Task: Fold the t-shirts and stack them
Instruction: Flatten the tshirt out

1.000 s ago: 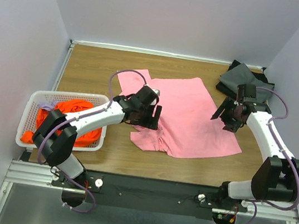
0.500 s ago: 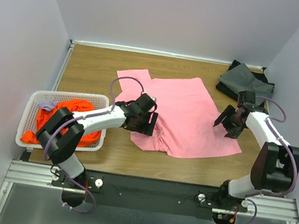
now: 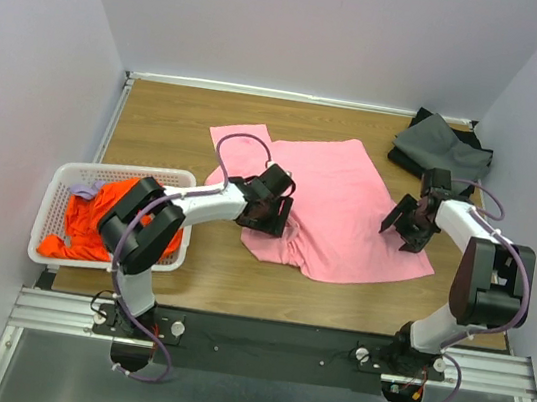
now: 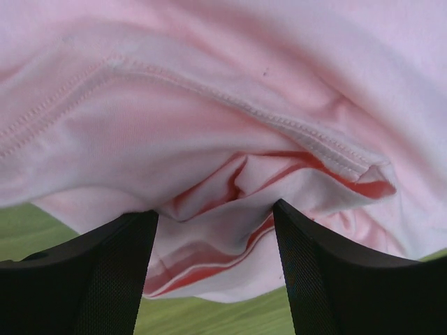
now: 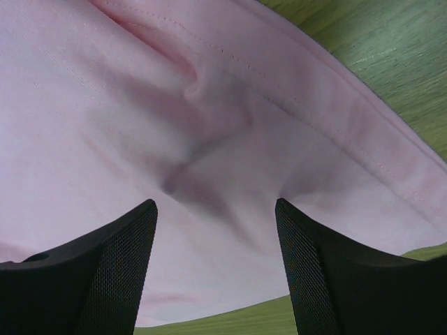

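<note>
A light pink t-shirt lies spread on the wooden table. Its near left part is bunched. My left gripper is open and low at that bunched edge. In the left wrist view the folded pink hem lies between the two black fingers. My right gripper is open and low at the shirt's right edge. In the right wrist view wrinkled pink cloth lies between its fingers. An orange t-shirt lies in the basket. Dark grey t-shirts are piled at the back right.
A white slotted basket stands at the left near the table's front edge. A bit of purple cloth lies in it. Grey walls close in the table at the back and both sides.
My left gripper has moved lower onto the shirt's bunched near left edge. My right gripper has come down and a little toward me at the shirt's right edge.
</note>
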You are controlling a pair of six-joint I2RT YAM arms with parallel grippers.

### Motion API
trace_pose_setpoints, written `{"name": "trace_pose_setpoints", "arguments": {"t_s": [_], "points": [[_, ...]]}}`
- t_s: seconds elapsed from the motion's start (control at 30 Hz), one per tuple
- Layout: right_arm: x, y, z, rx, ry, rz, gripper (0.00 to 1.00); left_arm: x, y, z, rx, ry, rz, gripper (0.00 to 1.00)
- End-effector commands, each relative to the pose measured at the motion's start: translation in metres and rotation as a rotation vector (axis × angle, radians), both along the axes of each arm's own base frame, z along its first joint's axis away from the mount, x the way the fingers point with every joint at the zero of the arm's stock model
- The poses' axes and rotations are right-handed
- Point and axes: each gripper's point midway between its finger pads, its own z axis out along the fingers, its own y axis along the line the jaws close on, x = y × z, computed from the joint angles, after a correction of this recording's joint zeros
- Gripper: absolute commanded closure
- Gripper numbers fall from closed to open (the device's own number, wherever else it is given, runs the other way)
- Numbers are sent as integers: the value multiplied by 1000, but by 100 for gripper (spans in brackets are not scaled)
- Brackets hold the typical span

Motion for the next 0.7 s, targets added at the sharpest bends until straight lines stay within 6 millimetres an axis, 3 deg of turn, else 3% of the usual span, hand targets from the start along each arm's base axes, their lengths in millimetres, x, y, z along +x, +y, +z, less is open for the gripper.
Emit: {"name": "trace_pose_setpoints", "arguments": {"t_s": [0.0, 0.13, 0.27, 0.37, 0.4, 0.47, 0.5, 0.53, 0.63, 0.67], "points": [[8, -2, -7, 4, -7, -10, 25, 20, 3, -13, 92, -31, -5, 25], [19, 0, -10, 16, -7, -22, 25, 40, -13, -13, 94, -41, -32, 25], [32, 1, -6, 29, -23, -24, 25, 69, -29, 14, 72, -93, -24, 25], [41, 3, 5, 39, -57, -18, 25, 77, -26, 38, 47, -134, 0, 25], [43, 3, 9, 42, -69, -17, 25, 79, -22, 52, 26, -152, 22, 25], [46, 5, 15, 51, -88, -11, 25, 73, -8, 54, 28, -151, 56, 25], [46, 5, 19, 55, -101, -11, 25, 74, 0, 66, 6, -167, 91, 25], [45, 8, 20, 64, -102, -7, 25, 65, 11, 56, 21, -146, 105, 25], [41, 10, 22, 78, -103, -6, 25, 59, 27, 57, -11, -142, 151, 26], [40, 11, 22, 79, -103, -8, 25, 50, 36, 44, 2, -114, 156, 28]]}}
